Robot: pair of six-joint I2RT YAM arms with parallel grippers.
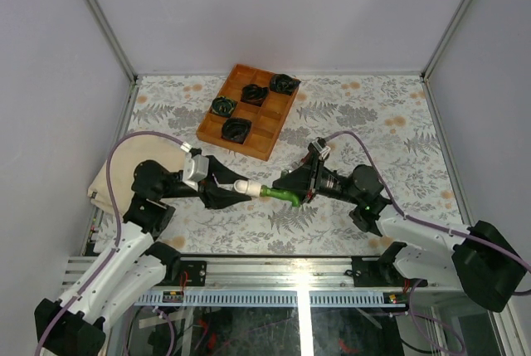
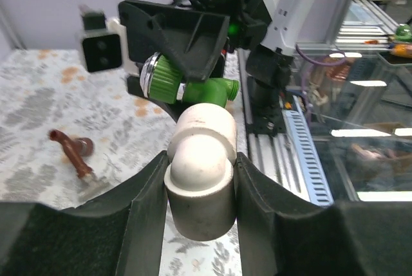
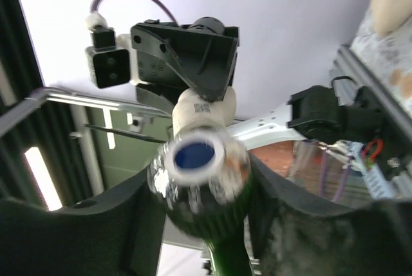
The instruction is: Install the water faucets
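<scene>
Your left gripper (image 1: 226,191): clamps white elbow (image 1: 247,187).
Your right gripper (image 1: 300,184): open around green faucet (image 1: 280,196).
Red-brown faucet (image 2: 72,151): on table (image 2: 32,115).

In the right wrist view the bright green tap-shaped faucet (image 3: 205,179) is smeared by blur, and its lower end runs off the bottom edge. From the left wrist, a black finger of the right pincer (image 2: 180,80) covers part of its body, and the left pincer (image 2: 201,173) hides the sides of the white plastic elbow piece (image 2: 199,134). From above, the 4 black-and-green coiled bundles (image 1: 236,129) are too small to make out.
</scene>
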